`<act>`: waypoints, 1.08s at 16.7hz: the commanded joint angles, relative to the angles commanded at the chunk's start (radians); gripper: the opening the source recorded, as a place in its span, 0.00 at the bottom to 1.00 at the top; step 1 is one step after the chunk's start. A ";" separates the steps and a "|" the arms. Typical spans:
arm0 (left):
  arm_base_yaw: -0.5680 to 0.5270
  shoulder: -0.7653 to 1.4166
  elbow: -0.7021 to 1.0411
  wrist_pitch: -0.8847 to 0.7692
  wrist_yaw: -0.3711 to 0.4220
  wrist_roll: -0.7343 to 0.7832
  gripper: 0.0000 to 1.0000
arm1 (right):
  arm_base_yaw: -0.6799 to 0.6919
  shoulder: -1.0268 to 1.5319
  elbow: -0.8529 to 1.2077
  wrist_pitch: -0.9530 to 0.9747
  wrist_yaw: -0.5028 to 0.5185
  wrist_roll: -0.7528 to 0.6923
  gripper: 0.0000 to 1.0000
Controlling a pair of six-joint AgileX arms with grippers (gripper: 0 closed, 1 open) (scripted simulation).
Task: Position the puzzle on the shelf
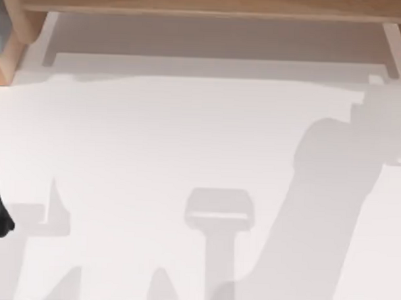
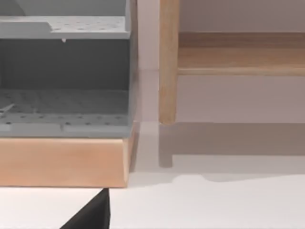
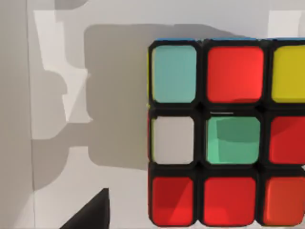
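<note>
I am looking at a rendered simulation workspace, not a lived-in room. The white tabletop point(image 1: 154, 142) is flat and unmarked, crossed by soft-edged shadows. A light-brown wooden shelf point(image 1: 205, 4) runs along its far edge. At the table's left a grey perforated rack point(image 2: 64, 71) sits on a wooden base point(image 2: 62, 162), like plain bench storage.

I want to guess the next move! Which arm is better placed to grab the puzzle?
Probably the right arm. Its wrist camera looks straight at the puzzle from close by. The left wrist view faces the shelf and a grey rack, so that arm seems farther off.
</note>
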 joint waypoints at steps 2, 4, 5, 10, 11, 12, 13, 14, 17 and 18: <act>0.000 0.000 0.000 0.000 0.000 0.000 1.00 | 0.004 0.022 -0.025 0.051 0.001 0.005 1.00; 0.000 0.000 0.000 0.000 0.000 0.000 1.00 | 0.010 0.051 -0.056 0.115 0.003 0.011 1.00; 0.000 0.000 0.000 0.000 0.000 0.000 1.00 | 0.014 0.063 -0.066 0.136 0.003 0.014 1.00; 0.000 0.000 0.000 0.000 0.000 0.000 1.00 | 0.017 0.072 -0.072 0.148 0.004 0.018 0.92; 0.000 0.000 0.000 0.000 0.000 0.000 1.00 | 0.017 0.072 -0.072 0.148 0.004 0.018 0.85; 0.000 0.000 0.000 0.000 0.000 0.000 1.00 | 0.017 0.072 -0.072 0.148 0.004 0.018 0.77; 0.000 0.000 0.000 0.000 0.000 0.000 1.00 | 0.017 0.072 -0.072 0.148 0.004 0.018 0.70; 0.000 0.000 0.000 0.000 0.000 0.000 1.00 | 0.017 0.072 -0.072 0.148 0.004 0.018 0.62; 0.000 0.000 0.000 0.000 0.000 0.000 1.00 | 0.017 0.072 -0.072 0.148 0.004 0.018 0.40; 0.000 0.000 0.000 0.000 0.000 0.000 1.00 | 0.017 0.072 -0.072 0.148 0.004 0.018 0.32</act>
